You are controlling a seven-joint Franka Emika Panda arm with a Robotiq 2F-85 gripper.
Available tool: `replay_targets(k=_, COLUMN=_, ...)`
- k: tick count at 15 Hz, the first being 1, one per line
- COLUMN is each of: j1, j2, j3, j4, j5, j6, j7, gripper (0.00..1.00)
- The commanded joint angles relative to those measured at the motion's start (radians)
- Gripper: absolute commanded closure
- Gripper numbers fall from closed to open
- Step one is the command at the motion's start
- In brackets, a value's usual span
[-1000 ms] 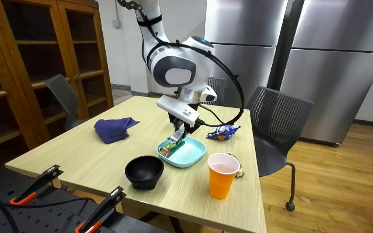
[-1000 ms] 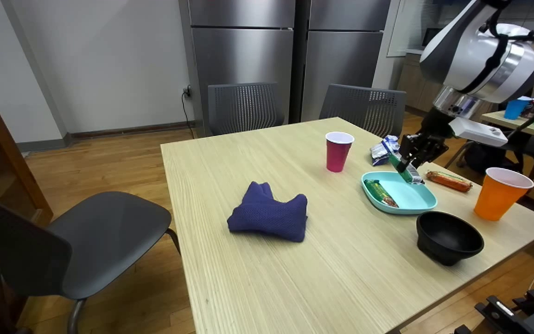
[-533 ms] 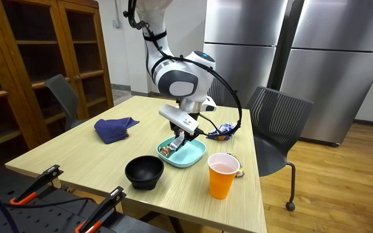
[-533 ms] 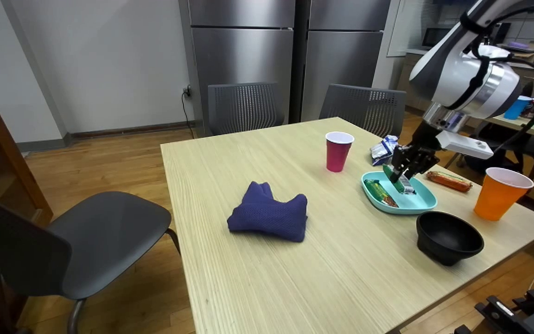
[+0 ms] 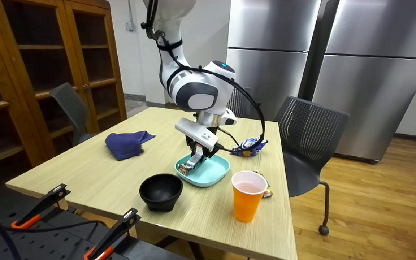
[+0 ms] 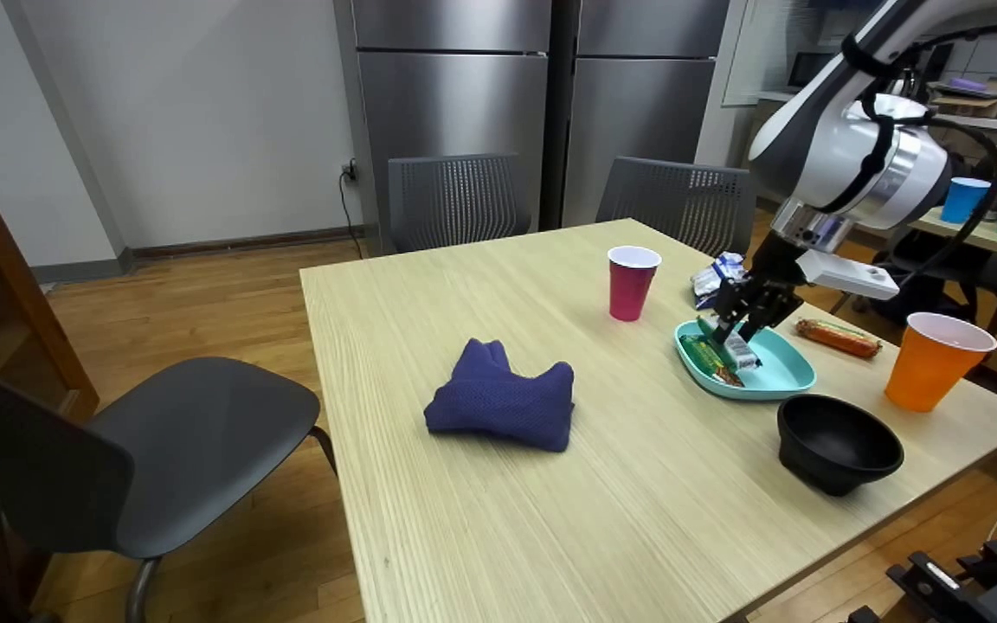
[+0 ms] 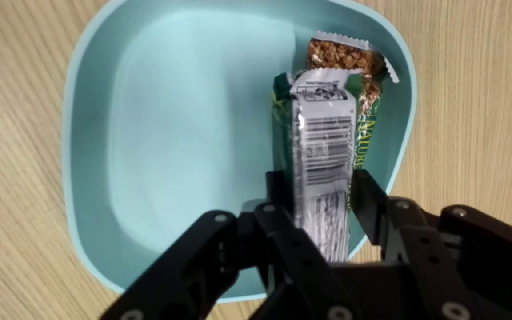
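Note:
My gripper (image 7: 319, 189) is opening on a green snack bar (image 7: 327, 138) with a white barcode side. In the wrist view a finger is on each side of the bar. The held bar also shows in both exterior views (image 5: 194, 159) (image 6: 739, 353), low over a turquoise tray (image 7: 167, 133). A second green bar (image 7: 340, 55) with a granola picture lies in the tray along one side (image 6: 704, 355). The held bar partly covers it in the wrist view. I cannot tell whether the two bars touch. The tray stands on the table in both exterior views (image 5: 213, 171) (image 6: 782, 365).
A black bowl (image 5: 161, 193) and an orange cup (image 5: 247, 204) stand near the tray. An orange-brown wrapped bar (image 6: 838, 337), a blue-white bag (image 6: 715, 279) and a magenta cup (image 6: 630, 290) are around it. A dark blue cloth (image 6: 503, 405) lies farther off. Chairs (image 5: 302, 144) stand by the table.
The arm has come down and carried the held bar lower, from above the tray to close over the second bar at the tray's side. The things on the table have not moved.

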Motion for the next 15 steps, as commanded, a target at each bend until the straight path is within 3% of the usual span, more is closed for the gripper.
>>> replay_targets(k=1, j1=-0.024, j2=-0.088, j3=0.047, j4=-0.078, j5=-0.017, j6=0.015, j7=0.021, gripper=0.25)
replay_targets(k=4, j1=-0.030, j2=-0.145, j3=0.070, j4=-0.134, j5=-0.003, j6=0.029, j7=0.011, gripper=0.01)
replay_targets(k=8, j1=0.005, j2=-0.234, j3=0.057, j4=-0.205, j5=-0.025, j6=-0.006, j7=0.026, gripper=0.00)
replay_targets(k=15, j1=0.126, j2=-0.355, j3=-0.081, j4=-0.246, j5=-0.181, j6=-0.172, j7=0.143, gripper=0.00)
